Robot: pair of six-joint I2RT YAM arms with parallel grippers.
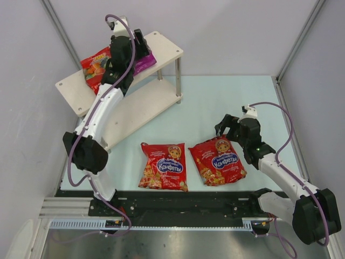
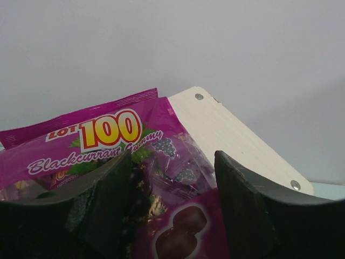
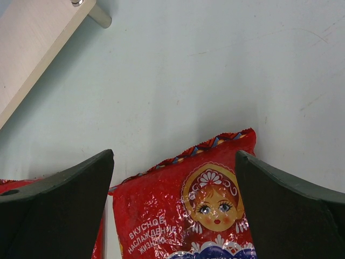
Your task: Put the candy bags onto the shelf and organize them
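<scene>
The shelf (image 1: pixel 164 46) stands at the back left. A red fruit-print candy bag (image 1: pixel 96 66) lies on its top board. My left gripper (image 1: pixel 141 49) is over that board, beside the fruit bag, opening around the purple grape bag (image 1: pixel 146 62). In the left wrist view the purple bag (image 2: pixel 161 140) is bunched between the fingers of my left gripper (image 2: pixel 173 162) and rests on the board (image 2: pixel 226 135). Two red bags with blue oval logos (image 1: pixel 163 166) (image 1: pixel 218 161) lie flat on the table. My right gripper (image 1: pixel 222 131) is open above the right one's top edge (image 3: pixel 183 210).
The shelf's lower board (image 1: pixel 145 108) is bare where it shows. A shelf corner and one metal leg (image 3: pixel 99 16) show in the right wrist view. Grey walls close in the table on the left, back and right. A black rail (image 1: pixel 178 202) runs along the near edge.
</scene>
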